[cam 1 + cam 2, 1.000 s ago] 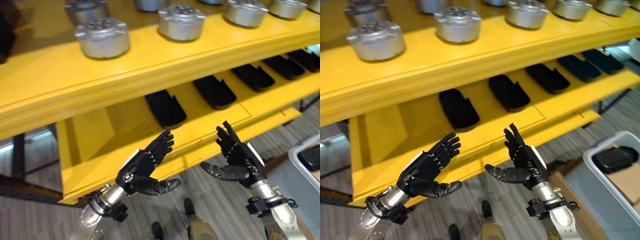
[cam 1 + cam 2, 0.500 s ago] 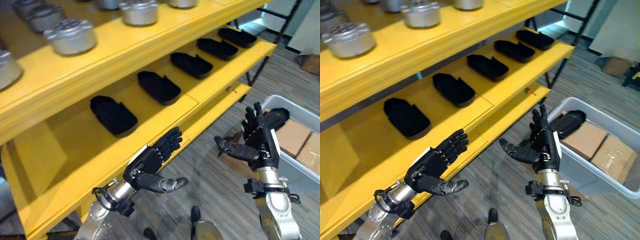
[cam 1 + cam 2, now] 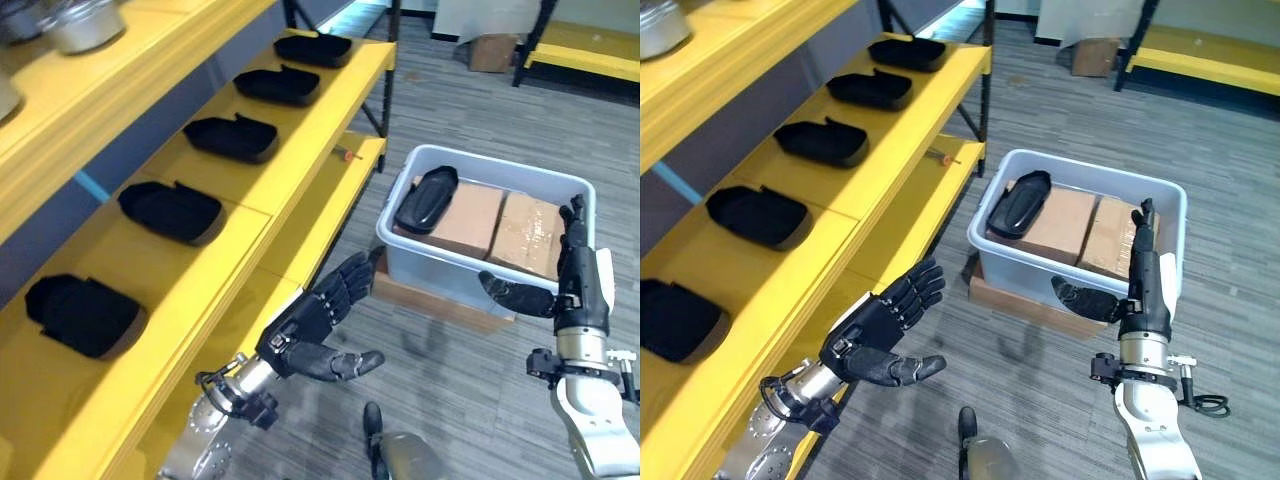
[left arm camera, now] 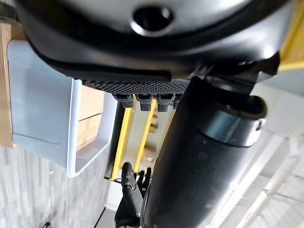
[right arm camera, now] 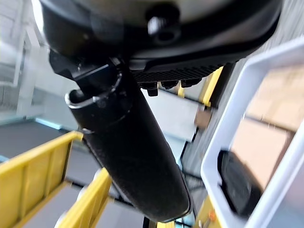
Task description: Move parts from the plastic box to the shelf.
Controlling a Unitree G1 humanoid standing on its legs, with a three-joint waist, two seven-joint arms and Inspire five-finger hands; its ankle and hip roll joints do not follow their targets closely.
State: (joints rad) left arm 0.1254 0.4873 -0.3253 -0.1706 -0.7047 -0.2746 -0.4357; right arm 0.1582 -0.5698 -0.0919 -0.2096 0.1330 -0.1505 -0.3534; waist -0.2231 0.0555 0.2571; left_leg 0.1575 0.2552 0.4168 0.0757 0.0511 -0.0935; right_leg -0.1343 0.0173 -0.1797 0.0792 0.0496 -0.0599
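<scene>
While both hands hang in the air with nothing in them, the right hand [image 3: 578,268] is the one closest to the work — its fingers point forward and its thumb sticks out to the side, spread wide, just beside the near wall of the plastic box [image 3: 447,281]. That looks like a hand getting ready to reach in. The left hand [image 3: 312,325] is wide too, with loose straight fingers, and it floats in front of the low edge of the yellow shelf [image 3: 300,145], well apart from the box. It seems to be waiting there so it does not get in the way. Inside the box, one black part [image 3: 426,198] lies tilted on top of one of two brown cardboard packs [image 3: 497,227], at the end nearest the shelf. It is probably up high like that so a hand can grab it easily. On the shelf, five more black parts [image 3: 237,137] sit in a row, each well apart from the next — so this last one most likely goes on the shelf with them.
</scene>
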